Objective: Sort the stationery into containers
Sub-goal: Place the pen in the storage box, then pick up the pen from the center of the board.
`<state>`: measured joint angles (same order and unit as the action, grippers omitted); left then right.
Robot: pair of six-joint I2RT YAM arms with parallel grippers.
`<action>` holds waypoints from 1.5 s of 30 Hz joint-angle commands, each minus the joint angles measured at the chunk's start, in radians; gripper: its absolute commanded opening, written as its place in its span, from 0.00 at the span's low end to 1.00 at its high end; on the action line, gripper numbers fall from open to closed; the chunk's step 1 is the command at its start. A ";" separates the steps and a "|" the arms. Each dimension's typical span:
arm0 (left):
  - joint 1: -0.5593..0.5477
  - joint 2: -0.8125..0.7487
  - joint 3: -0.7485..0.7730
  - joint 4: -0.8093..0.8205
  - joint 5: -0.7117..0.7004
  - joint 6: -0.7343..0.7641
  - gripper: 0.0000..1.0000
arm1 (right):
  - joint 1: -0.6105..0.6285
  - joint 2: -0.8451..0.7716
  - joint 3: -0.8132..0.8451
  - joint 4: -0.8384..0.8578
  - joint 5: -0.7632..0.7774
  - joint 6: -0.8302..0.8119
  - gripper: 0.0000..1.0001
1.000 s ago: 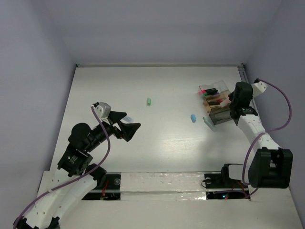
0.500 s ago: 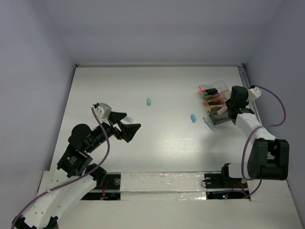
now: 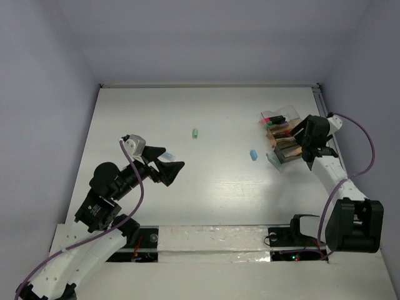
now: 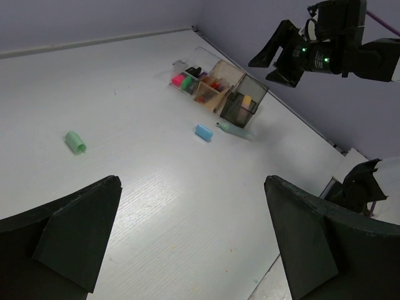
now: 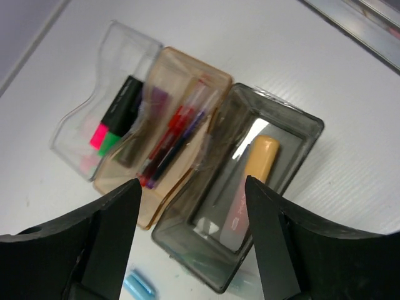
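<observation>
White and black arms (image 3: 115,181), purple cables (image 3: 372,150)

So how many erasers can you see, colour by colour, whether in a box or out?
Blue eraser, loose on the table: 1
Green eraser, loose on the table: 1
Total: 2

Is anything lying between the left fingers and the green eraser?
Nothing visible does. Only bare table lies between the open left fingers and the green eraser; the blue eraser lies well off to the right, near the containers.
</observation>
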<state>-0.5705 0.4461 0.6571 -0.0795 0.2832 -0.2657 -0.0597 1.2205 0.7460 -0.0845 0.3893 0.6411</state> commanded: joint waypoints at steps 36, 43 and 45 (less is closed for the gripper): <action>-0.006 0.011 0.052 0.026 0.004 0.016 0.99 | 0.166 0.065 -0.020 -0.299 -0.262 -0.167 0.98; -0.006 0.014 0.053 0.027 0.008 0.017 0.99 | 0.166 0.048 -0.037 -0.304 -0.237 -0.124 1.00; -0.006 0.013 0.053 0.027 0.010 0.017 0.99 | 0.166 0.065 -0.025 -0.310 -0.239 -0.126 1.00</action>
<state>-0.5705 0.4561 0.6571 -0.0799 0.2806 -0.2623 0.1043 1.2884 0.7048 -0.4187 0.1280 0.4950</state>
